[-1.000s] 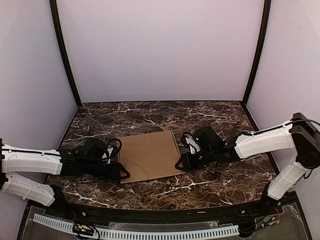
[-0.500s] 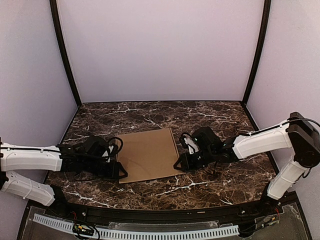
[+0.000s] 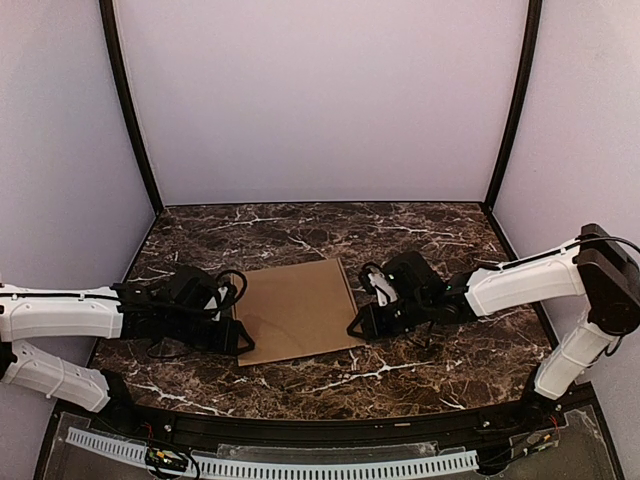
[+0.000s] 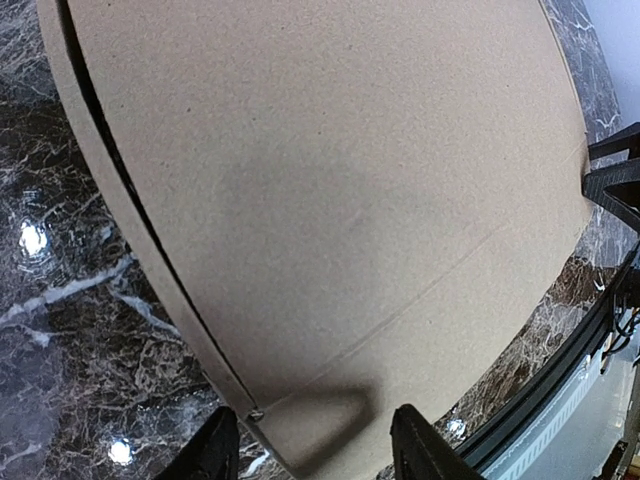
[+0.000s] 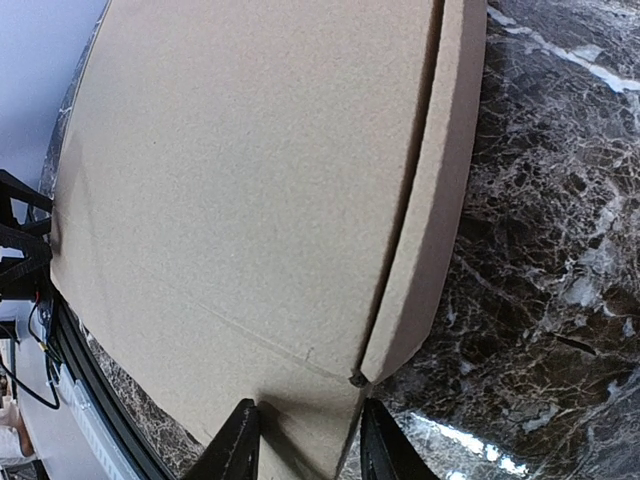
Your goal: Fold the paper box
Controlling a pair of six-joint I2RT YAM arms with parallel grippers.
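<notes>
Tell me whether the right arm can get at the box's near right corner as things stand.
Probably yes. The right gripper sits at that corner of the paper box, jaws open on either side of it in the wrist view, with only table beside it.

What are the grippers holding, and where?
The left gripper and right gripper each straddle a near corner of the box; whether either clamps it cannot be told.

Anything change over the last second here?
The right gripper barely moved, and the left gripper shifted slightly left and away from the bases. The flat brown cardboard box still lies flat, with both grippers open at its near corners.
</notes>
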